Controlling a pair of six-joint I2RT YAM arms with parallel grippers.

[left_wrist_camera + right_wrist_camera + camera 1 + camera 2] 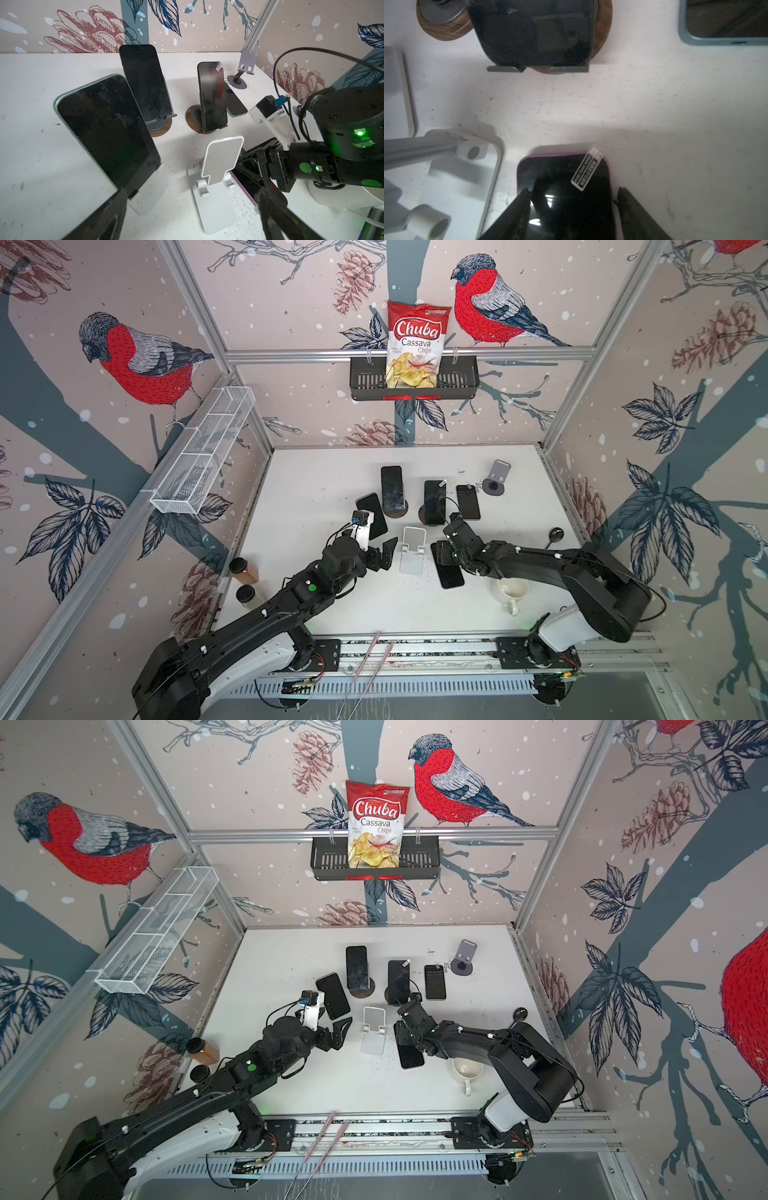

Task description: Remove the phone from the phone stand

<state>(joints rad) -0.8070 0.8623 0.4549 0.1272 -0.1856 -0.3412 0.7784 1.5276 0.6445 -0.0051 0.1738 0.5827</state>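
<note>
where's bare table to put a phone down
Free: the back left of the table, left of the phones on stands, and the front strip between the bottles and the mug. Crowded: the middle, around the white stand and both arms.

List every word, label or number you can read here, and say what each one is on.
"Chuba" on the chips bag in the black wall basket.
"Cassava Chips" on the same bag, below the brand.
Small print on the bag: too small to read.
Sticker on the purple-edged phone: blurred, unreadable.
Sticker on a standing phone: unreadable.
</note>
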